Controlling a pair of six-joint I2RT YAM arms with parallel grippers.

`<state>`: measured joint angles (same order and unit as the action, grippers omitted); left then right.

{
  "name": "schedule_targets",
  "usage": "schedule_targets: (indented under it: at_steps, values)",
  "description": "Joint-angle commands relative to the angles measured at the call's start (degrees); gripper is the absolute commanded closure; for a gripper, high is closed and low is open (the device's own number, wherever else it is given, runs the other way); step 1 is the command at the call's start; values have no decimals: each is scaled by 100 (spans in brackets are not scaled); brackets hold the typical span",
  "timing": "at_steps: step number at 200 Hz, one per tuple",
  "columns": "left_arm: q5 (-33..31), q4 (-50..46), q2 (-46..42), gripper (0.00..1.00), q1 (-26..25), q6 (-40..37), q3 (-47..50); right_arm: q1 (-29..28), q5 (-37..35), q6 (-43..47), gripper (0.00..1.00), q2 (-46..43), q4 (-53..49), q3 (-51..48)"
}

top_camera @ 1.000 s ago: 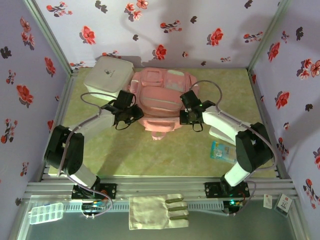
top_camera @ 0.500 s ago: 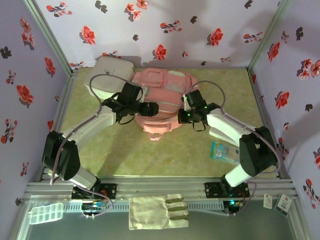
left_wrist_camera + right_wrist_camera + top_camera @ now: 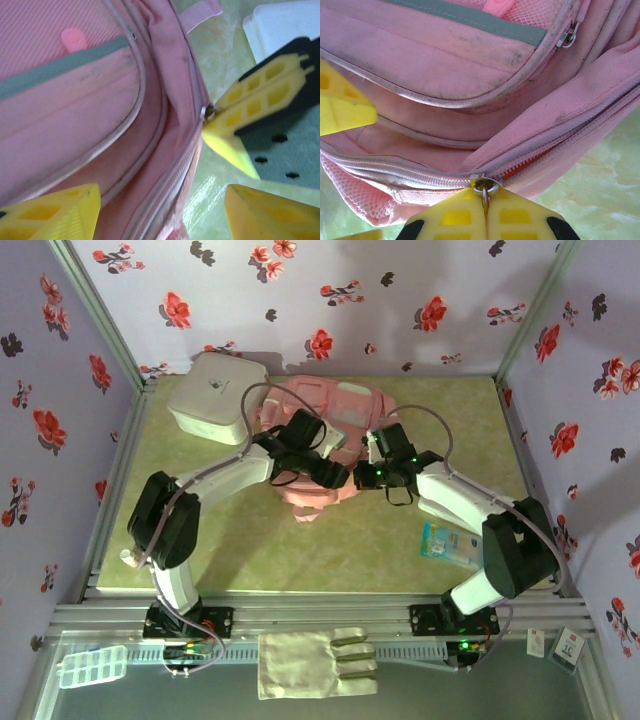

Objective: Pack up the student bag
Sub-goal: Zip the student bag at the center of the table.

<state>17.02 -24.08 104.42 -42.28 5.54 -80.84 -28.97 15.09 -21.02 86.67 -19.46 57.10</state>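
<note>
The student bag [image 3: 330,405] is a pink fabric backpack lying at the back middle of the table. Its zipped edge [image 3: 410,170] runs just above my right fingers. My right gripper [image 3: 486,200] is shut on the metal zipper pull [image 3: 484,189] of the main zip, where an orange gap shows to its right. My left gripper [image 3: 162,200] is open, with its yellow fingers [image 3: 50,215] standing either side of the bag's zipped side edge [image 3: 180,165]. From above, the left gripper [image 3: 335,475] and the right gripper [image 3: 372,476] nearly meet at the bag's front right.
A white rounded-square box [image 3: 215,395] stands at the back left, against the bag. A small blue-green packet [image 3: 448,543] lies at the right, near the right arm's base. A folded cloth [image 3: 315,662] and a clear plastic case [image 3: 92,665] lie below the table's front rail.
My left arm has moved a little right over the bag's front, close to my right gripper, and its gripper has opened. My right gripper has stayed shut on the zipper pull, shifting slightly.
</note>
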Motion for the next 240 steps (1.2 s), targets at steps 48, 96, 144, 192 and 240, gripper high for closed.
schedule_targets:
  at_steps: [48,96,144,192,240]
  values:
    - [166,-346,524,52,-83,-603,-442,-3,140,-7,100,-237,287,-39]
    - [223,-236,644,63,-70,-577,-358,3,-1,-49,100,-226,323,-75]
    - [214,-25,459,85,-31,-566,-170,122,-410,-78,100,-212,280,-162]
    - [210,268,-226,98,87,-784,371,563,-623,-50,100,-109,259,-289]
    - [258,10,-716,100,108,-1040,691,872,-749,106,100,244,37,37]
